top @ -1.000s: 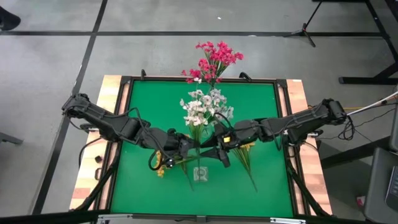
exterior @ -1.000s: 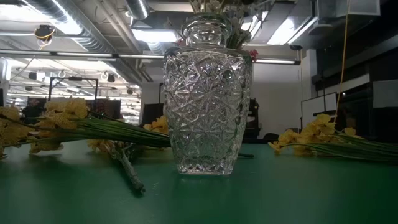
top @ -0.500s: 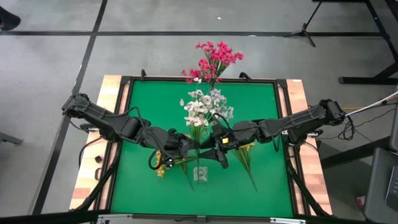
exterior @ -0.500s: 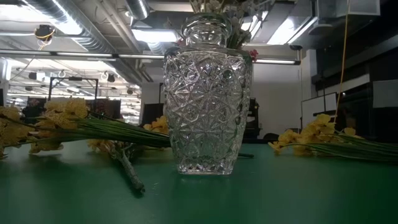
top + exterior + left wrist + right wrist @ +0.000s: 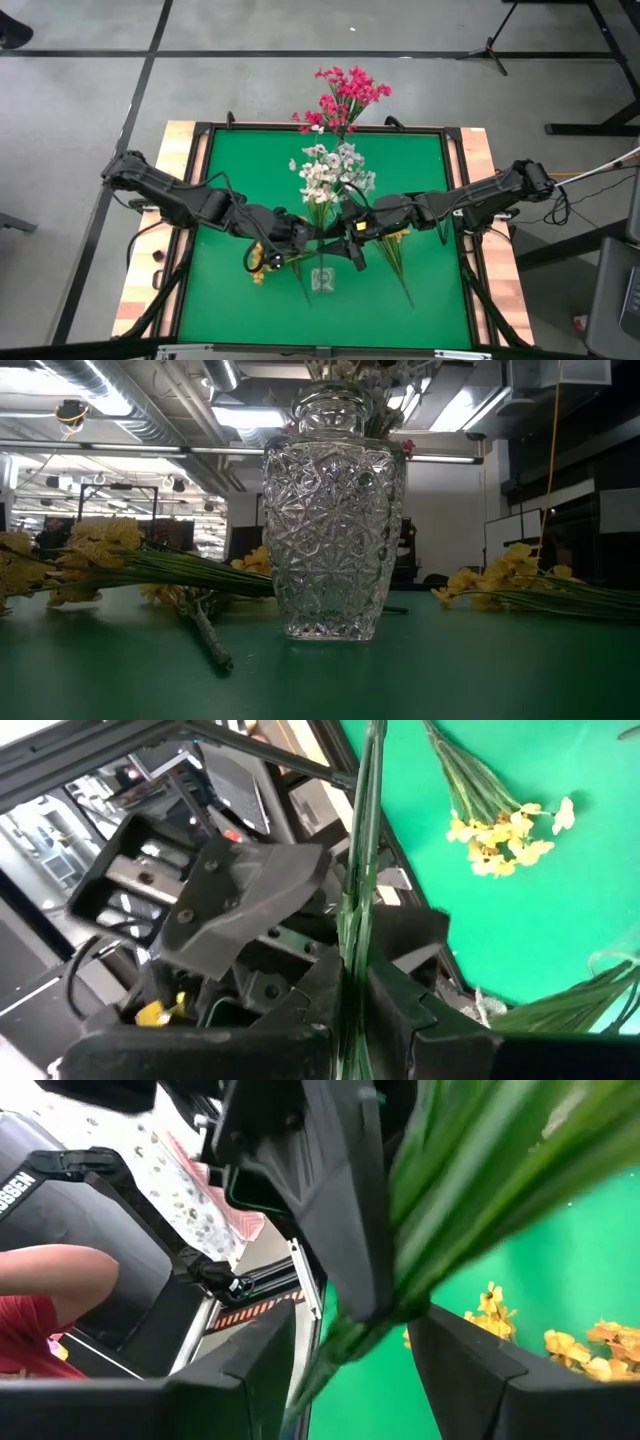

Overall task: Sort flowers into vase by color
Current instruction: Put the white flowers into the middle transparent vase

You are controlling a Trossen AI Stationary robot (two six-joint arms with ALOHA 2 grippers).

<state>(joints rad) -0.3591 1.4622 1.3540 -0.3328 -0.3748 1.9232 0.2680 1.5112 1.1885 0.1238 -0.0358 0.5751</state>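
Observation:
A cut-glass vase (image 5: pixel 322 280) (image 5: pixel 333 510) stands on the green table near its near edge. Green stems held clear of it lead to a white flower cluster (image 5: pixel 330 172) and a magenta-pink cluster (image 5: pixel 345 95). Yellow sprigs lie flat on the table to the vase's left (image 5: pixel 262 266) (image 5: pixel 100 560) and right (image 5: pixel 396 246) (image 5: pixel 520 582). My left gripper (image 5: pixel 300 238) (image 5: pixel 352 1010) and right gripper (image 5: pixel 346 232) (image 5: pixel 355 1342) face each other just beyond the vase. Each holds a bundle of stems. My left gripper pinches a thin bundle of green stems (image 5: pixel 350 945) between its two fingers, coming level from the table's left and lying across them. The stems run straight on past the fingers. My right gripper has a thicker bundle of stems (image 5: pixel 405 1265) between its fingers, coming level from the table's right and across them; the stems slant away beyond the fingers.
Both arms stretch in high from the table's left and right sides and meet over its middle. The table has a raised dark frame (image 5: pixel 200 200) and wooden side strips (image 5: pixel 170 180). Bare green surface lies on the far half (image 5: pixel 260 160).
My left arm has eased a little toward the table's right, closer to the stems and the right gripper. The vase and the yellow sprigs on the table have stayed where they were.

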